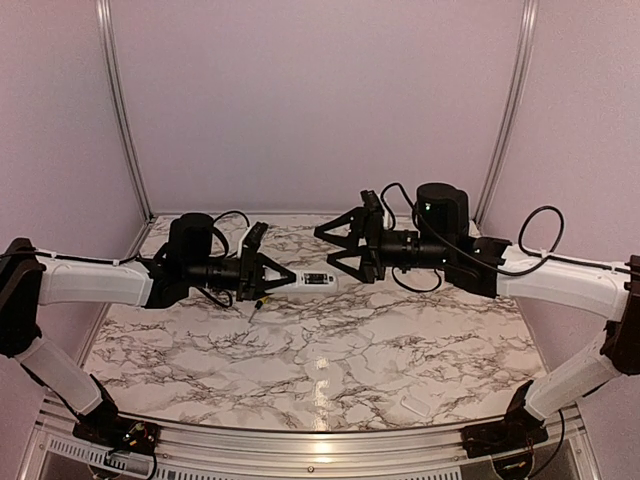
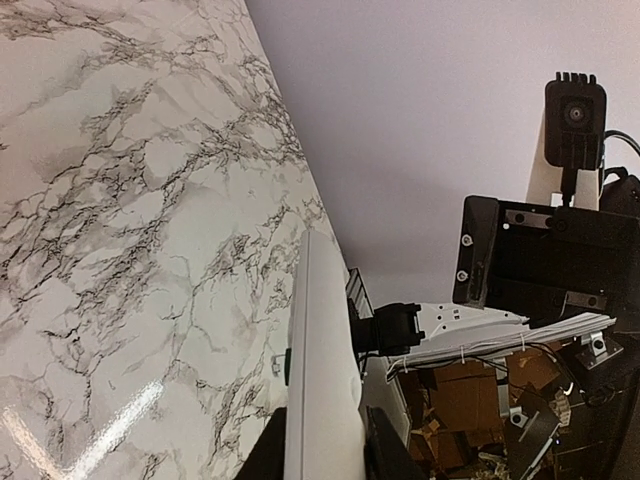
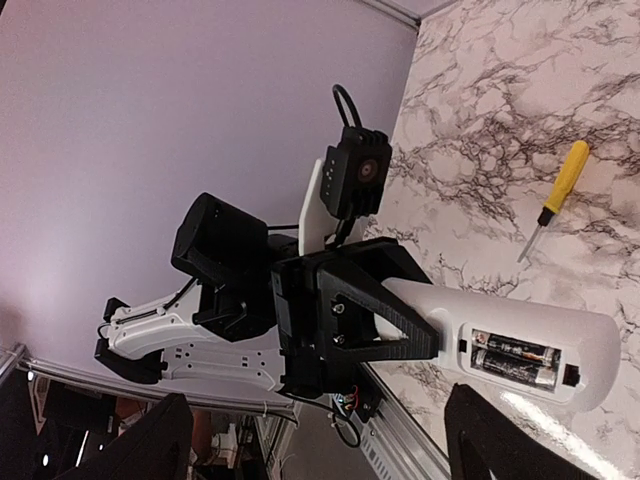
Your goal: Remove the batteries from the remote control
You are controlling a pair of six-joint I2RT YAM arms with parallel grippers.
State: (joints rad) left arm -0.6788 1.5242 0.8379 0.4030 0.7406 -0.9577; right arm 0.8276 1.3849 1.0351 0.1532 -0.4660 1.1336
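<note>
Gripping one end of the slim white plastic remote control [image 1: 318, 279], my left end effector [image 1: 284, 276] holds it level above the marble-patterned table [image 1: 300, 360]. The remote's free end points at my right end effector [image 1: 336, 246], whose fingers stand spread wide just beside it, holding nothing. Two dark slim cylindrical batteries [image 3: 515, 360] lie side by side in the remote's uncovered recess. A yellow-handled screwdriver [image 3: 556, 195] lies on the table below.

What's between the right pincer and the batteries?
Nothing: the right wrist view shows the batteries uncovered in the remote, with only bare air up to the open right pincer.
</note>
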